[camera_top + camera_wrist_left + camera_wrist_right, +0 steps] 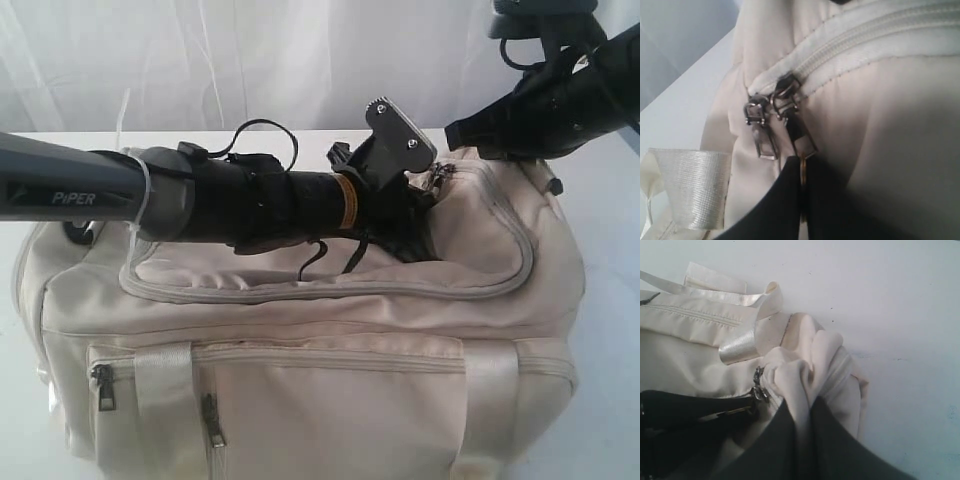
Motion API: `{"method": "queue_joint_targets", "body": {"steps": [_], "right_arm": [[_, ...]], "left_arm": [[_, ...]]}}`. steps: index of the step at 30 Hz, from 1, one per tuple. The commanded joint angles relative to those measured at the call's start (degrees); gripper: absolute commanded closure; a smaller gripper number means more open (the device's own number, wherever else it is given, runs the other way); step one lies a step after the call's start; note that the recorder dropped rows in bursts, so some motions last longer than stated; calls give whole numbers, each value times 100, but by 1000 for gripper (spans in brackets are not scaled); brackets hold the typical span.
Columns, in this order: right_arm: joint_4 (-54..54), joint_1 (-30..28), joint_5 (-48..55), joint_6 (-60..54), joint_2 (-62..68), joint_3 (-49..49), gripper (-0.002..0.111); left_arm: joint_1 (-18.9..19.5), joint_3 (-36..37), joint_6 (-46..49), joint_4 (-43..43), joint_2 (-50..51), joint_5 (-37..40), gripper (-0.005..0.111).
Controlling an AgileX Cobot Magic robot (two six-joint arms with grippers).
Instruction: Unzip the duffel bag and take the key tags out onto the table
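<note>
The cream duffel bag sits on the white table, its front pockets toward the exterior camera, with two dark pocket pulls hanging at the bag's lower left corner. The main zipper runs in a long loop around the bag's top panel and lies closed along the stretch that shows. The left arm reaches across the top of the bag, and the left claw comes down at the zipper's end, near the bag's far right corner. In the left wrist view that claw is pressed together on the tab of one zipper pull. A second zipper pull hangs free just beside the first, both at the end of the zipper track. A shiny webbing handle lies close by on the bag's side. The right claw meets the bag at the same far right corner. In the right wrist view its dark fingers are pinched tight on a bunched fold of the bag's cream fabric, right next to the sliders. The bare table lies beyond that end of the bag.
</note>
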Motion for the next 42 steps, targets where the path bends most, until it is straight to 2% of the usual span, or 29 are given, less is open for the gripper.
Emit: {"method": "queue_joint_targets", "body": {"steps": [1, 8, 20, 23, 29, 32, 35, 39, 42], "right_arm": [[-52, -18, -503, -23, -122, -113, 108], [-52, -18, -503, -23, -122, -113, 108], [69, -18, -520, -23, -122, -113, 108], [79, -18, -553, -23, -122, -113, 108], [111, -18, -552, -23, -51, -113, 108], [318, -18, -541, -23, -16, -113, 108], [345, -18, -576, -23, -16, -113, 108], [405, -18, -657, -23, -16, -113, 108], [676, -8, -660, -23, -16, -113, 108]], "left_arm": [[-60, 40, 187, 60, 23, 175, 102], [-14, 40, 178, 38, -297, 394, 102], [-36, 40, -1533, 153, -1046, 100, 102], [-128, 40, -2300, 686, -1143, 100, 102], [-236, 40, -3862, 1985, -1200, -804, 102], [-236, 40, -4638, 2499, -1200, -883, 102], [-236, 40, -4793, 2953, -1200, -1105, 102], [-236, 40, -4855, 2867, -1200, -1662, 102], [-236, 40, -5115, 2867, -1200, -1749, 102]]}}
